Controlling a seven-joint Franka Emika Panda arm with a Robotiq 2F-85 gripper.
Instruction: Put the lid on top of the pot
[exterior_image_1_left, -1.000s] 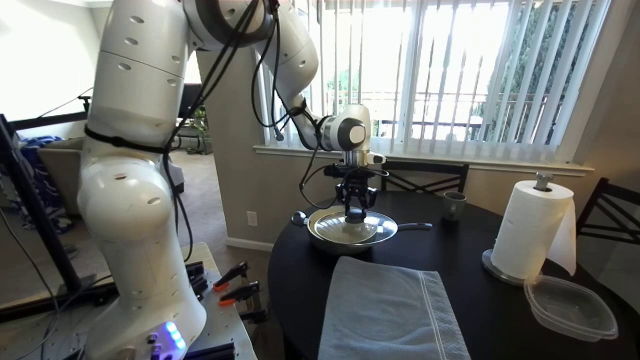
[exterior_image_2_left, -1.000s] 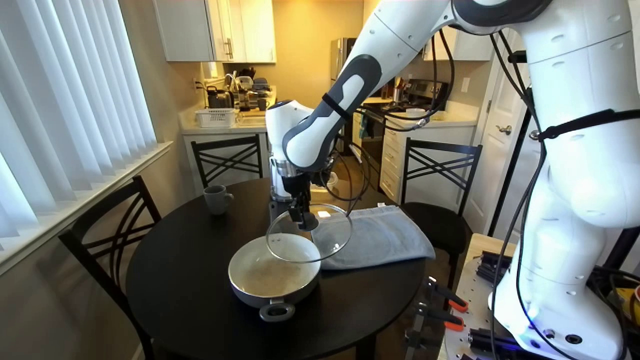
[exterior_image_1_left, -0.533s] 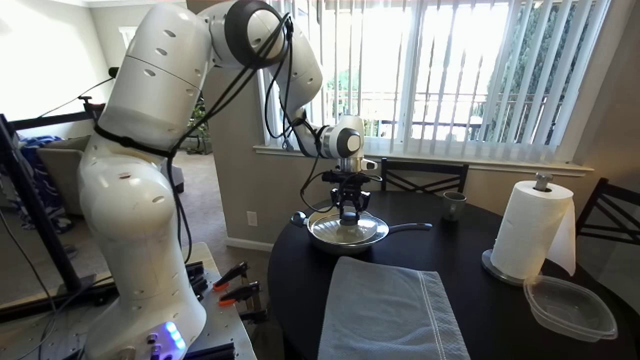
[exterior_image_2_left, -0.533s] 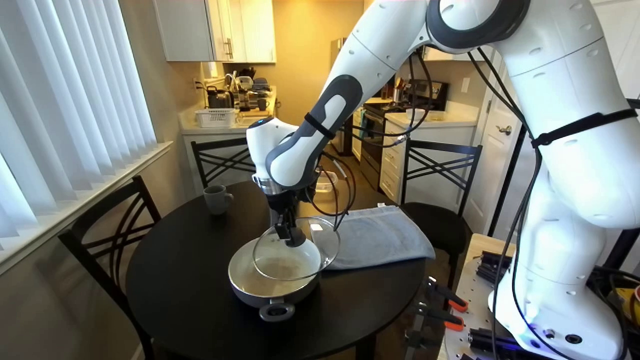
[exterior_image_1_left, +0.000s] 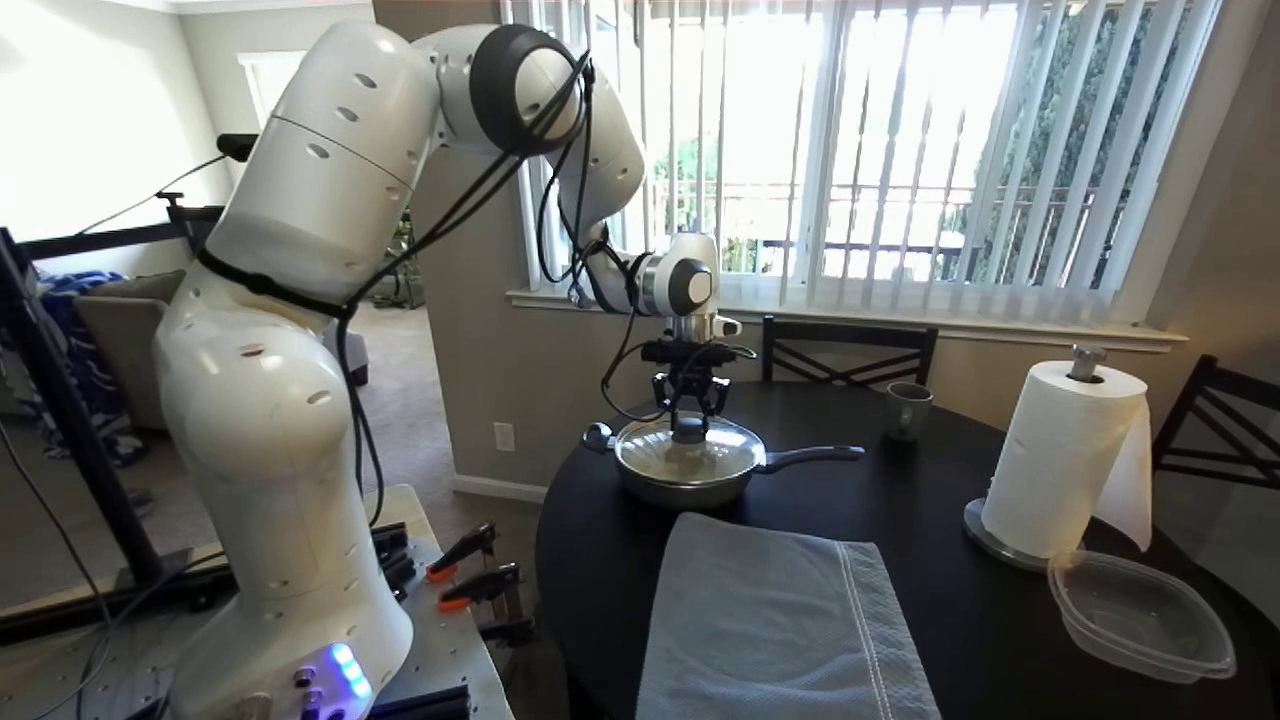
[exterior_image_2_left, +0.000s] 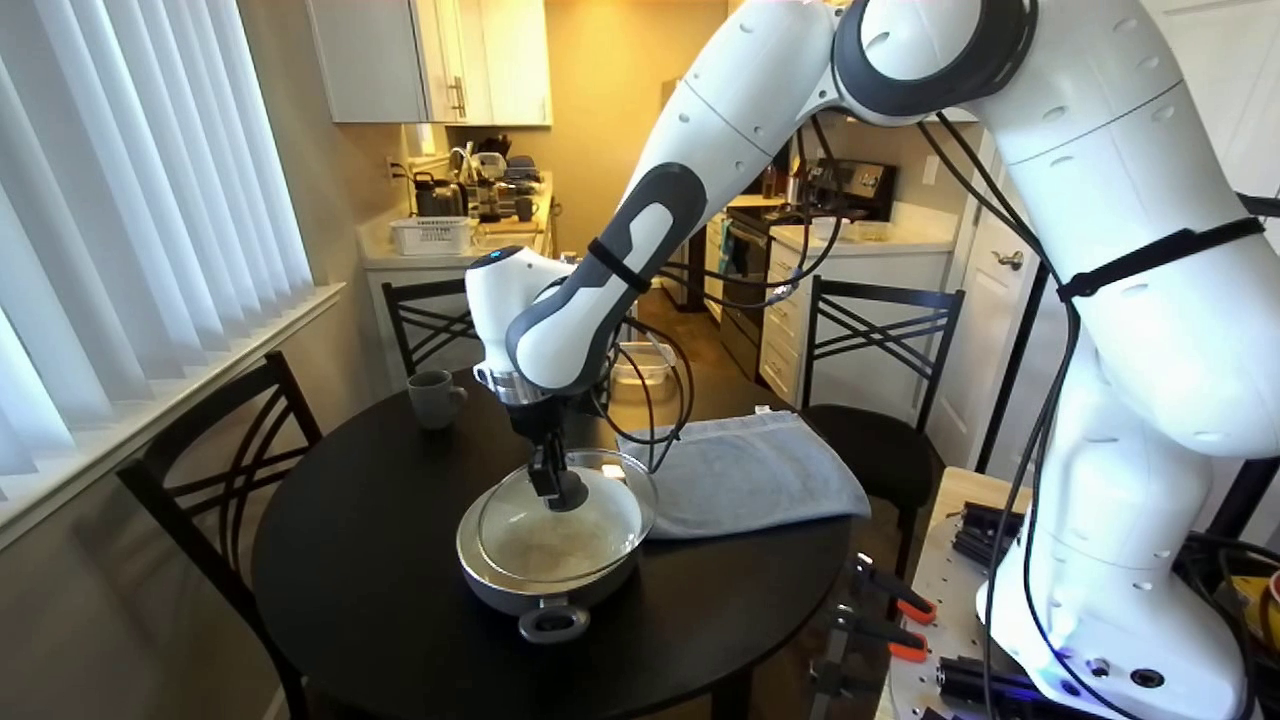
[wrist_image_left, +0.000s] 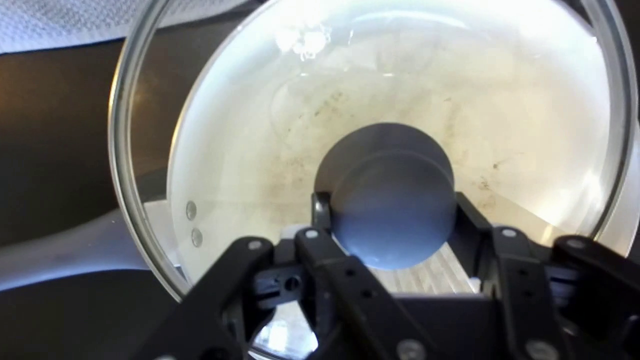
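1. Lid (exterior_image_2_left: 590, 540) is held by its dark knob (wrist_image_left: 392, 210); pincer (exterior_image_1_left: 689, 425) is clamped on the knob from both sides.
2. Lid is positioned over the pot (exterior_image_2_left: 505, 597), a bit off-centre toward the long handle (exterior_image_1_left: 815, 456).
3. In the wrist view, the lid's metal rim (wrist_image_left: 120, 150) is seen past the pot edge on the long-handle side; on the opposite side, a strip of pot edge is seen past the rim.
4. Whether lid and pot are touching cannot be told from these views.
5. Pot is stood upright on the black table (exterior_image_1_left: 980, 640); its pale inside is seen through the glass. A short loop handle (exterior_image_2_left: 553, 624) is fixed opposite the long one.
6. Grey towel (exterior_image_1_left: 780, 620) is laid flat on the table just beside the pot.
7. Mug (exterior_image_1_left: 908, 410) is set apart from the pot, shown in both exterior views.
8. Paper roll (exterior_image_1_left: 1065, 460) is stood upright on the table; a clear plastic tub (exterior_image_1_left: 1140, 615) is placed just beside it.
9. White arm (exterior_image_1_left: 290, 220) is bent out over the table, pincer pointed down at the pot.
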